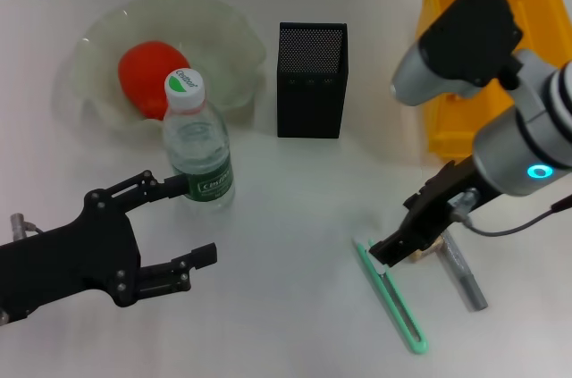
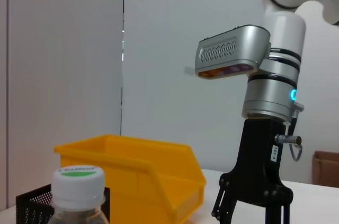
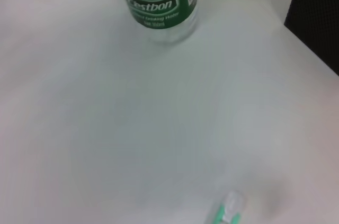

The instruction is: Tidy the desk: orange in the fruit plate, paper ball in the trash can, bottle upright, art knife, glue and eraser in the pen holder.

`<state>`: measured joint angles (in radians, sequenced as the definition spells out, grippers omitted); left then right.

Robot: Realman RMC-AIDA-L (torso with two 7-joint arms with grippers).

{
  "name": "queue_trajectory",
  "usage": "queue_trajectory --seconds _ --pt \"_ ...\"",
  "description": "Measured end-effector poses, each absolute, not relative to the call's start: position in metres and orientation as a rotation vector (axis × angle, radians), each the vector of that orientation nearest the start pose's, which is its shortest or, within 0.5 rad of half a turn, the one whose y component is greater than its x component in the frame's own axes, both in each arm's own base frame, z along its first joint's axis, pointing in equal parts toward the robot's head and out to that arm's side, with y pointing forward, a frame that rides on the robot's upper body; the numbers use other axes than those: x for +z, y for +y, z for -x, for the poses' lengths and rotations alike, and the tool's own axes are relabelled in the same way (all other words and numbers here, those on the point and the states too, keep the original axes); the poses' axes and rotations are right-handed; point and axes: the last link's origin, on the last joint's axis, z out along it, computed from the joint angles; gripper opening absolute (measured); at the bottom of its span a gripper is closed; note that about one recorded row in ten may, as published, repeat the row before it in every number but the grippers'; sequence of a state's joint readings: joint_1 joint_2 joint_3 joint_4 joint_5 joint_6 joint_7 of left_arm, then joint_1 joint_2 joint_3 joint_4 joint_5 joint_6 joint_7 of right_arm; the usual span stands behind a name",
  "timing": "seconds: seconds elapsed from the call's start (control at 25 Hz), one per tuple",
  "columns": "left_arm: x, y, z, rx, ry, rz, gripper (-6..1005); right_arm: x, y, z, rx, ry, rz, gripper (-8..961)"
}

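My right gripper [image 1: 393,255] sits low over the top end of the green art knife [image 1: 391,297], which lies flat on the desk just beside a grey glue stick [image 1: 465,271]; its fingers are wide open and hold nothing. A thin flat handle could slip or pivot out, or I might nudge the glue. My left gripper [image 1: 183,222] hangs open and empty beside the upright bottle [image 1: 196,141], whose green label reads "Cestbon".

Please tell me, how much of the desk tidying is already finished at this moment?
Done: the orange lies in the fruit plate, and the bottle stands upright. In hand: the right gripper is down at the green art knife on the table; a grey stick lies beside it. Left: knife and the rest into the pen holder. Left gripper is open near the bottle.
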<state>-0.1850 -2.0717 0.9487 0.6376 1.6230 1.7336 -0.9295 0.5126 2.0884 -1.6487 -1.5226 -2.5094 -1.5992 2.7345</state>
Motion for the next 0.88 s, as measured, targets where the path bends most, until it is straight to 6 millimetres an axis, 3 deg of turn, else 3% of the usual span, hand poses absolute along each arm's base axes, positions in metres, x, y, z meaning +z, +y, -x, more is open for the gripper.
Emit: queue_trajectory --seconds 0.16,0.76,0.88 --pt "-0.007 0.229 0.297 -0.952 -0.278 2.647 848 -0.048 0.303 -0.146 -0.562 0.872 2.723 821" --pt "-0.008 0.231 0.298 -0.936 -0.283 2.648 842 -0.084 0.305 -0.146 -0.696 0.821 2.717 771" --pt "-0.009 0.231 0.298 -0.935 -0.284 2.647 842 -0.088 0.306 -0.148 -0.718 0.822 2.711 711"
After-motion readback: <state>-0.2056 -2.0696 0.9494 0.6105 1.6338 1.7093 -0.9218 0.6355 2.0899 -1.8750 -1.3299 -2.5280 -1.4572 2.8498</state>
